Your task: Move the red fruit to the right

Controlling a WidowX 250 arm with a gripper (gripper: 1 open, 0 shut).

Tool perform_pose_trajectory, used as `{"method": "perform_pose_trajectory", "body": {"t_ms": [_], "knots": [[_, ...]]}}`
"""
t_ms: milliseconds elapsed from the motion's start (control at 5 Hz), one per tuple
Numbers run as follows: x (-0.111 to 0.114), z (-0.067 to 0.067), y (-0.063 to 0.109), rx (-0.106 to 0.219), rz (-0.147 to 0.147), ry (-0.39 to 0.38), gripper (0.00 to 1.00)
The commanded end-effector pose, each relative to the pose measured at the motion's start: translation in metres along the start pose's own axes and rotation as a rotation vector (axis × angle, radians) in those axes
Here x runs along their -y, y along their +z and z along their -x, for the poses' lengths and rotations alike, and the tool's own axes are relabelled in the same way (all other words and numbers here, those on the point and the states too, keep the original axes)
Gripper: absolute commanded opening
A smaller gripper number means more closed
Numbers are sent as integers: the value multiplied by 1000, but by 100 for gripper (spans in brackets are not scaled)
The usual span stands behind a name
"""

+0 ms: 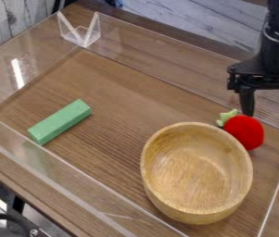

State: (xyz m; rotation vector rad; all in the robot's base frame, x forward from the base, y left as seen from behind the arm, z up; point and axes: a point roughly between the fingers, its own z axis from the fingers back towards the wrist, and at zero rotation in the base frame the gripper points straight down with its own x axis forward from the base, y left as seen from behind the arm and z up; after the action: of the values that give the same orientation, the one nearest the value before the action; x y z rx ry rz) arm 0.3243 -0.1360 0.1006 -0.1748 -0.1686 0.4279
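A dark wood-grain tabletop fills most of the view, fenced by clear acrylic walls (faint glare along their edges). Beyond it, pale grey plank flooring shows under even, soft light

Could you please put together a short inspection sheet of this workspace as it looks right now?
Surface: brown wood-grain table, enclosed by low clear plastic walls.
Job's things: red fruit with a green leafy top, resting on the table at the right side, just beyond the wooden bowl's rim and near the right wall.
Clutter: wooden bowl, upright and empty, front right; green block lying flat at the left.
Grippers: one pincer, open, pointing down, hanging above the red fruit and holding nothing.
Cables: a dark curved one at the bottom left corner, outside the table.
Surroundings: pale planks beyond the far wall.
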Motion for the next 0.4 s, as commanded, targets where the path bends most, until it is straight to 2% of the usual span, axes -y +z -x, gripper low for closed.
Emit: {"method": "perform_pose_trajectory", "body": {"t_ms": [0,200], "knots": [[-3,-8,17,62,36,25,100],[-11,-15,22,84,42,43,100]]}}
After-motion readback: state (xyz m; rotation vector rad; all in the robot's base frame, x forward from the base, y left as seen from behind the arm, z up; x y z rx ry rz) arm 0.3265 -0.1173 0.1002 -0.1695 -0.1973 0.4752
